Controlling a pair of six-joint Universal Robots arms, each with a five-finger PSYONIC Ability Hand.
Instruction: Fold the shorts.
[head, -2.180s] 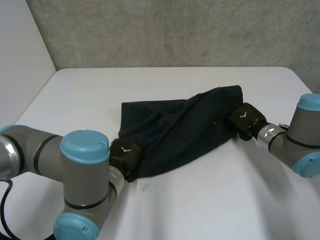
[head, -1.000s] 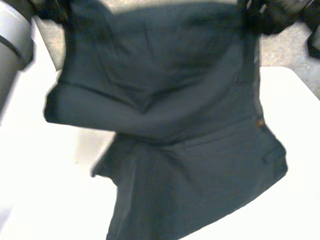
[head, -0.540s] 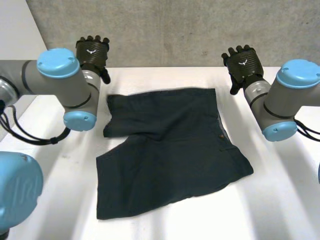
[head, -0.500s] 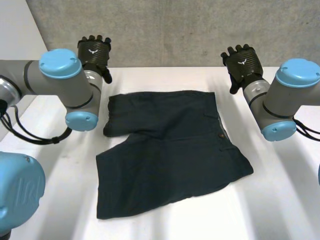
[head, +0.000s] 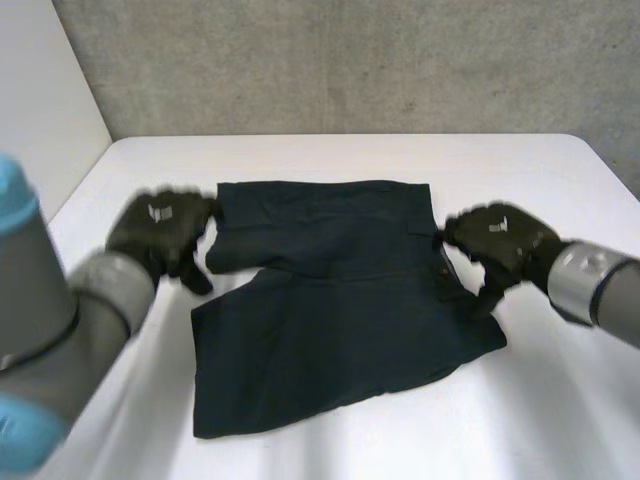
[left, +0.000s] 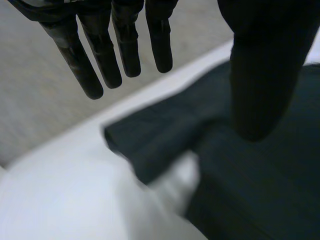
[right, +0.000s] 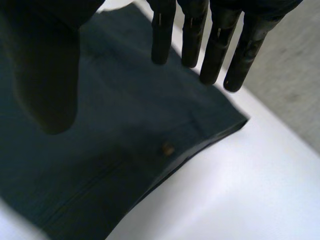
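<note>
You had the dark shorts (head: 340, 300) lying flat in the middle of the white table (head: 520, 165), with their two legs toward the 9 o'clock side. Bare tabletop ran all round the cloth, widest toward 3 and 9 o'clock, and a rough grey wall (head: 350, 60) closed off 12 o'clock. Your left hand (head: 160, 232) was at the 9 o'clock edge, fingers straight and apart from the thumb, gripping nothing. Your right hand (head: 500, 245) was at the 3 o'clock edge near a small button (right: 168, 148), fingers likewise straight and empty. The fabric looked smooth and matte.
</note>
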